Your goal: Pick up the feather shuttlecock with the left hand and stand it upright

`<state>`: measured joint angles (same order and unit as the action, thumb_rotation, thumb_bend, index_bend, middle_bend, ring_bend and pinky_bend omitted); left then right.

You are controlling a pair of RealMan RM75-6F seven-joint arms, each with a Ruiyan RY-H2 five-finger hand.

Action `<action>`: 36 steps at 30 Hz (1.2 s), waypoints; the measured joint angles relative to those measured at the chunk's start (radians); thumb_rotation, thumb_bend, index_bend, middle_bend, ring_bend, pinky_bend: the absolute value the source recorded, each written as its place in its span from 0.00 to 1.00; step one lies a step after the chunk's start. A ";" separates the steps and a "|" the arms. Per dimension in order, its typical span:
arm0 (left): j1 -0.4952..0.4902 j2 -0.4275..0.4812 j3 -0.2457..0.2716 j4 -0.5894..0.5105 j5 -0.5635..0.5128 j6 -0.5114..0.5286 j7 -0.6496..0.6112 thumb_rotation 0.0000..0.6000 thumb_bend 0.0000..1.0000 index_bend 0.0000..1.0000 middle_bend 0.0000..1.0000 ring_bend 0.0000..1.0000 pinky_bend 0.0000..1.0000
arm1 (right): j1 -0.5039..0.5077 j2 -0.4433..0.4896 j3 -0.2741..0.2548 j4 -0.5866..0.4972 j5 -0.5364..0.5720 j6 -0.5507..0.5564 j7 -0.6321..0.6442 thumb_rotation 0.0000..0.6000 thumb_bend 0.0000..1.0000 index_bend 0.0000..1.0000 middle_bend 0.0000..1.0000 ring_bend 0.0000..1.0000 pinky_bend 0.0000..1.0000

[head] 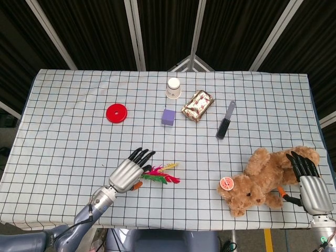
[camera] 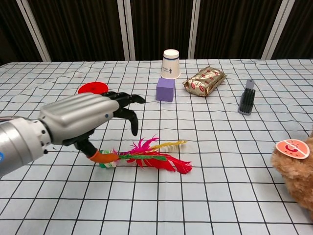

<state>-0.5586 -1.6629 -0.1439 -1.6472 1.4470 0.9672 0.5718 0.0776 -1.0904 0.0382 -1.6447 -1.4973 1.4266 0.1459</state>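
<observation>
The feather shuttlecock lies flat on the checked cloth near the front middle, its green and white base pointing left and its red, pink and yellow feathers pointing right. My left hand hovers over the base end with its fingers spread and nothing held; its orange thumb tip sits beside the base, which is partly hidden. My right hand rests at the front right against a brown teddy bear, fingers extended, holding nothing.
A red disc, a purple cube, an upturned paper cup, a gold snack packet and a dark brush lie across the far half of the table. The bear's orange tag shows at the right.
</observation>
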 measured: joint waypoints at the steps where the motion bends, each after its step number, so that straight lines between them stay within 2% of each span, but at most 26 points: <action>1: -0.008 -0.014 -0.005 0.007 -0.009 -0.003 0.007 1.00 0.39 0.38 0.03 0.00 0.00 | 0.000 0.000 0.000 0.000 0.001 0.000 0.002 1.00 0.34 0.00 0.00 0.00 0.00; 7: -0.052 -0.096 -0.028 0.044 -0.082 -0.022 0.038 1.00 0.39 0.38 0.04 0.00 0.00 | 0.000 0.002 0.001 -0.003 0.003 -0.002 0.011 1.00 0.34 0.00 0.00 0.00 0.00; 13: -0.077 -0.155 -0.025 0.072 -0.127 -0.023 0.062 1.00 0.39 0.39 0.04 0.00 0.00 | 0.000 0.003 0.002 -0.004 0.004 -0.003 0.017 1.00 0.34 0.00 0.00 0.00 0.00; 20: -0.085 -0.188 -0.014 0.096 -0.140 0.010 0.065 1.00 0.42 0.48 0.06 0.00 0.02 | 0.000 0.005 0.002 -0.006 0.005 -0.005 0.020 1.00 0.34 0.00 0.00 0.00 0.00; 27: -0.081 -0.233 -0.015 0.148 -0.140 0.065 0.042 1.00 0.43 0.52 0.08 0.00 0.02 | 0.000 0.005 0.002 -0.007 0.005 -0.004 0.018 1.00 0.34 0.00 0.00 0.00 0.00; 36: -0.088 -0.264 -0.013 0.180 -0.153 0.081 0.037 1.00 0.55 0.55 0.09 0.00 0.02 | 0.000 0.006 0.001 -0.005 0.003 -0.006 0.023 1.00 0.34 0.00 0.00 0.00 0.00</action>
<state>-0.6465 -1.9270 -0.1573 -1.4673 1.2936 1.0481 0.6086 0.0777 -1.0845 0.0392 -1.6500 -1.4940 1.4202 0.1689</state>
